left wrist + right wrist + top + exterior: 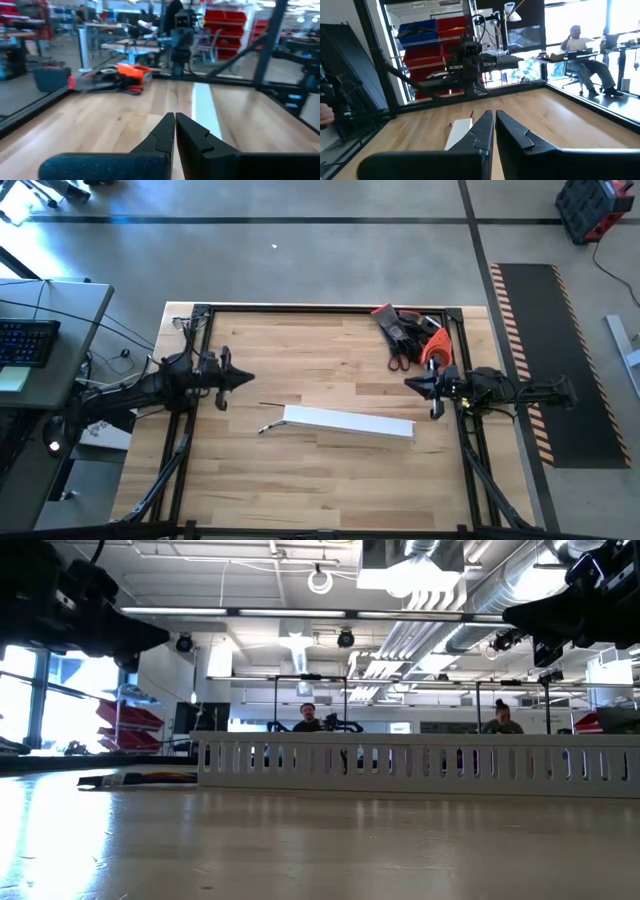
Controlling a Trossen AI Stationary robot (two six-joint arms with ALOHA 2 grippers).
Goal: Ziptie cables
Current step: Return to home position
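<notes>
We see the cables point(268, 428) almost wholly hidden. Only two short ends show, a thin greyish strand curling out of the left end of the white cable duct point(350, 423) and a thin, straight dark one above it, a little left of the frame's middle in the high view. The greyish one lies flat on the tabletop point(300, 480). That end points toward the frame's left edge and bends slightly downward. In the low view it reads as a low, dark, flat bundle with flecks of colour just left of the duct's slotted wall. We cannot tell how the cables lie inside the duct. The duct's long axis runs left to right across the middle of the tabletop, its left end a touch higher in the frame than its right, and its top is a plain closed white face.

The left tool point(245, 379) hangs above the tabletop at left-centre, pointing right, well apart from the duct. In its wrist view the two dark fingers point(162, 135) are pressed together and hold nothing. The right tool point(410, 384) hangs at right-centre, pointing left, apart from the duct's right end. Its fingers point(480, 132) also meet, with nothing between them.

A red, black and orange heap point(410, 335) sits at the tabletop's upper right. The low view shows two people point(307, 718) far off in the room.
</notes>
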